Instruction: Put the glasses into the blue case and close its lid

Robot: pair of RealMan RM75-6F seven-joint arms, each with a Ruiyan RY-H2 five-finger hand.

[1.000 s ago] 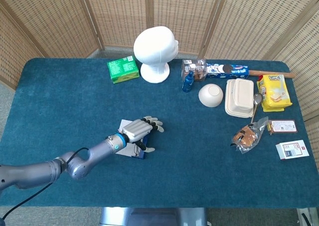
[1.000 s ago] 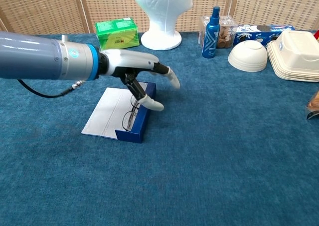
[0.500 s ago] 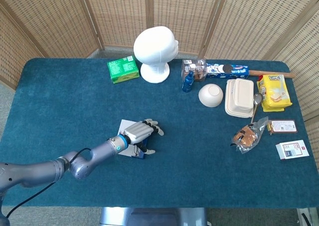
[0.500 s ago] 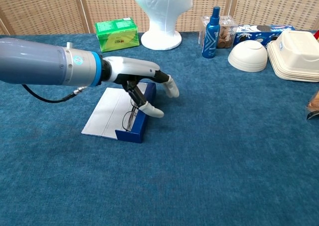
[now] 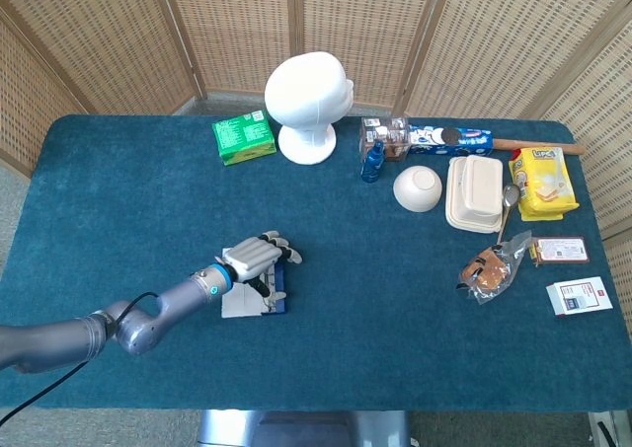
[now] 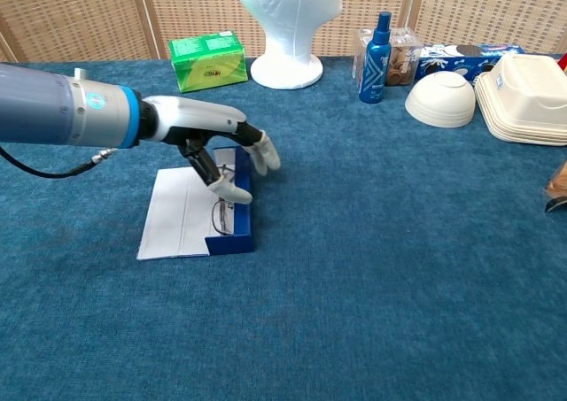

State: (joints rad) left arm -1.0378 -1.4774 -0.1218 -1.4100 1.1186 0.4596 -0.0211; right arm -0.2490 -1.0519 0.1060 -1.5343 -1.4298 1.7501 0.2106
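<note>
The blue case (image 6: 232,240) lies open on the table left of centre, its white lid (image 6: 177,224) flat to the left. The thin-framed glasses (image 6: 220,215) lie inside the blue half, against its wall. My left hand (image 6: 217,140) pulls the far end of the case to the left, fingers (image 6: 262,153) spread and thumb pointing down at the glasses; I cannot tell whether it touches them. From the head view, the left hand (image 5: 255,258) covers the upper part of the case (image 5: 263,306). The right hand is in neither view.
Along the back stand a white mannequin head (image 5: 308,102), a green box (image 5: 243,136) and a blue bottle (image 5: 372,161). A white bowl (image 5: 418,187), a lidded food container (image 5: 475,192), snack packets (image 5: 541,183) and small boxes (image 5: 579,296) fill the right side.
My left hand has drawn back to the left. The case has shifted left with it and turned, so its lid now lies squarer to the table edge.
</note>
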